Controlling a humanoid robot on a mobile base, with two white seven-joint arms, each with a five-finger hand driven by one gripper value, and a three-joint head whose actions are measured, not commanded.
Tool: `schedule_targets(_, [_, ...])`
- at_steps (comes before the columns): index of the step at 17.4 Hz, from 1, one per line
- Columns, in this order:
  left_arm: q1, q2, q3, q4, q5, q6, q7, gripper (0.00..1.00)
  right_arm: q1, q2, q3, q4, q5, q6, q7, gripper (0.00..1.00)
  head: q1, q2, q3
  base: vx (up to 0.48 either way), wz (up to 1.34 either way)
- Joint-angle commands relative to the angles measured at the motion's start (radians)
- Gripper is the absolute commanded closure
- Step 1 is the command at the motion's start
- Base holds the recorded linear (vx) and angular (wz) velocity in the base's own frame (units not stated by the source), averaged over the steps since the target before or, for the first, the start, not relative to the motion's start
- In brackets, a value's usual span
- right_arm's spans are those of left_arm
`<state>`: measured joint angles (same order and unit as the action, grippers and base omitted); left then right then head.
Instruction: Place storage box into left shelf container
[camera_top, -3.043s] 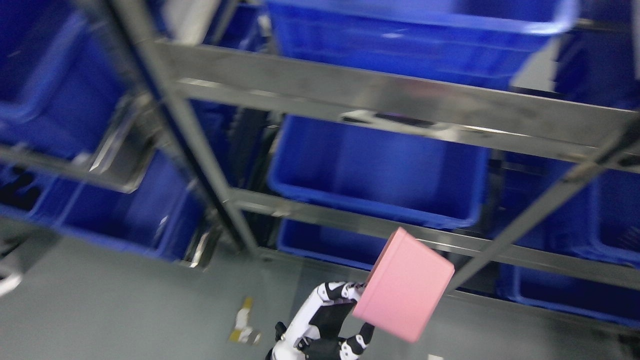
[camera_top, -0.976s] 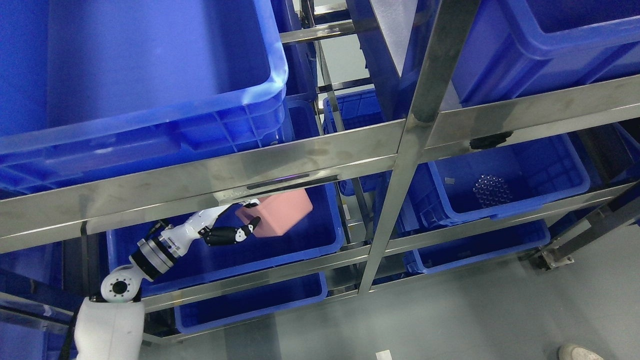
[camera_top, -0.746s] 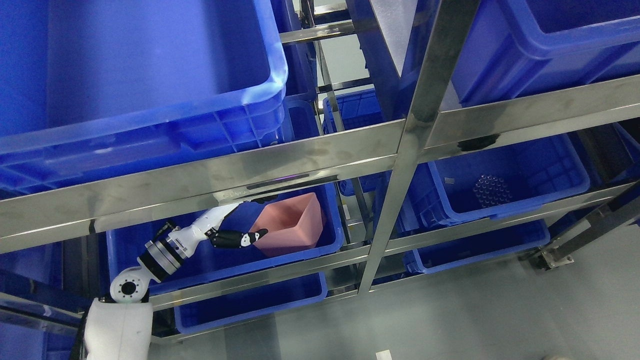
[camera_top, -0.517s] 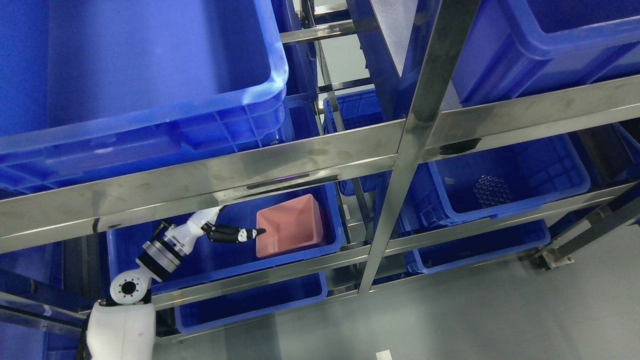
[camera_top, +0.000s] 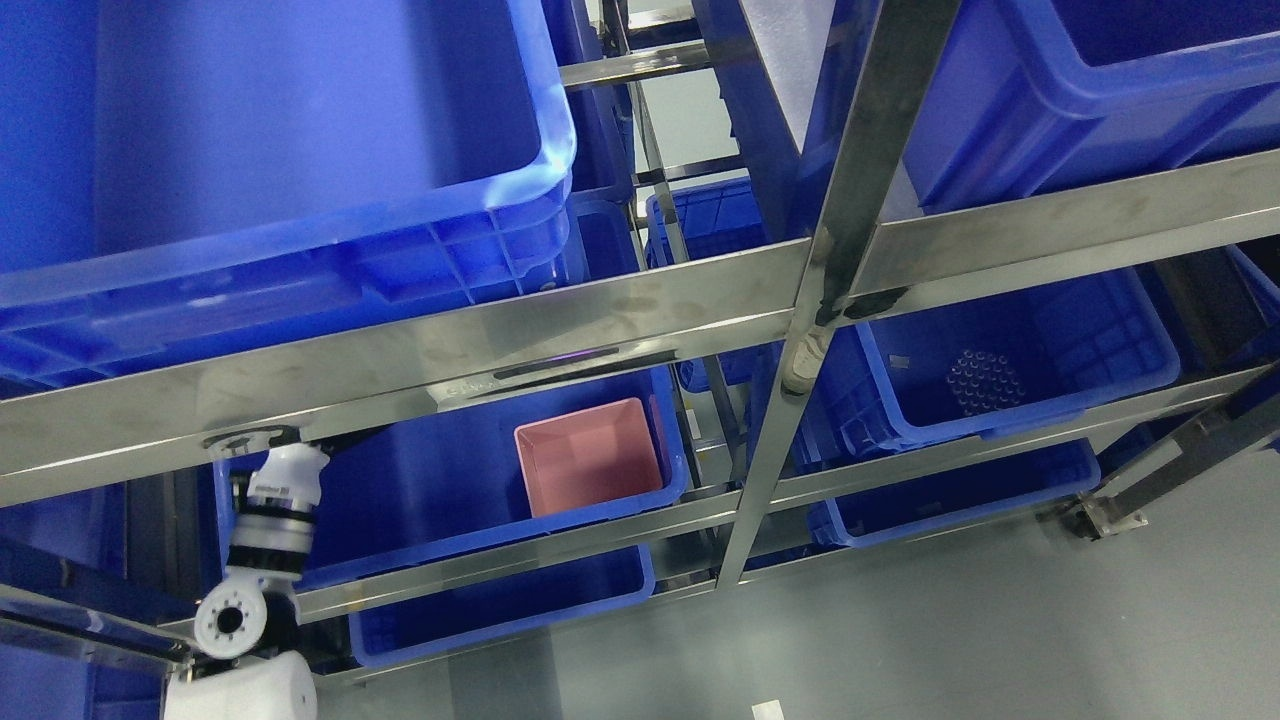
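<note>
The pink storage box (camera_top: 590, 465) sits upright, open side up, inside the left blue shelf container (camera_top: 420, 470), at its right end against the wall. Nothing touches it. My left arm (camera_top: 275, 510) rises from the lower left at the container's left end, well away from the box. Its hand is hidden behind the steel shelf rail (camera_top: 400, 370). The right arm does not show.
A steel post (camera_top: 800, 330) divides the shelf bays. A large blue bin (camera_top: 300, 230) sits on the level above the container. A right-hand bin (camera_top: 1100, 340) holds a dark cluster of small items (camera_top: 985, 380). More bins stand below and behind. Grey floor lies at the lower right.
The left hand let go of the pink box, which settled upright in the container. The arm then drew back to the left and the hand went behind the rail.
</note>
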<state>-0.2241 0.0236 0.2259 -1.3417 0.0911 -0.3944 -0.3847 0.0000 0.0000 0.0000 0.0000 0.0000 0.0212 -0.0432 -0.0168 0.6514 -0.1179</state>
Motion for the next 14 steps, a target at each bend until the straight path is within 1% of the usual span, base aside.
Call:
schedule_targets(1, [0.153, -0.006, -0.033, -0.258, 0.076, -0.068, 0.044, 0.00, 0.009, -0.017, -0.005, -0.017, 0.002, 0.000, 0.000, 0.00, 0.0000, 0.000, 0.000, 0.000, 0.00])
schedule_targets(3, [0.218, -0.006, -0.049, -0.258, 0.075, -0.115, 0.064, 0.00, 0.009, -0.017, -0.005, -0.017, 0.002, 0.000, 0.000, 0.00, 0.0000, 0.000, 0.000, 0.000, 0.00])
schedule_targets(4, [0.226, -0.006, -0.051, -0.258, 0.075, -0.119, 0.098, 0.00, 0.009, -0.017, -0.005, -0.017, 0.002, 0.000, 0.000, 0.00, 0.0000, 0.000, 0.000, 0.000, 0.00])
schedule_targets(5, [0.227, -0.006, -0.053, -0.258, 0.075, -0.119, 0.169, 0.00, 0.009, -0.017, -0.005, -0.017, 0.002, 0.000, 0.000, 0.00, 0.0000, 0.000, 0.000, 0.000, 0.00])
schedule_targets(6, [0.229, -0.006, -0.062, -0.258, 0.073, -0.115, 0.212, 0.00, 0.009, -0.017, -0.005, -0.017, 0.002, 0.000, 0.000, 0.00, 0.0000, 0.000, 0.000, 0.000, 0.00])
schedule_targets(9, [0.255, -0.006, -0.132, -0.258, 0.073, -0.119, 0.217, 0.00, 0.009, -0.017, -0.005, -0.017, 0.002, 0.000, 0.000, 0.00, 0.0000, 0.000, 0.000, 0.000, 0.00])
schedule_targets(14, [0.304, -0.006, -0.157, -0.258, 0.073, -0.121, 0.218, 0.00, 0.009, -0.017, -0.005, -0.017, 0.002, 0.000, 0.000, 0.00, 0.0000, 0.000, 0.000, 0.000, 0.00])
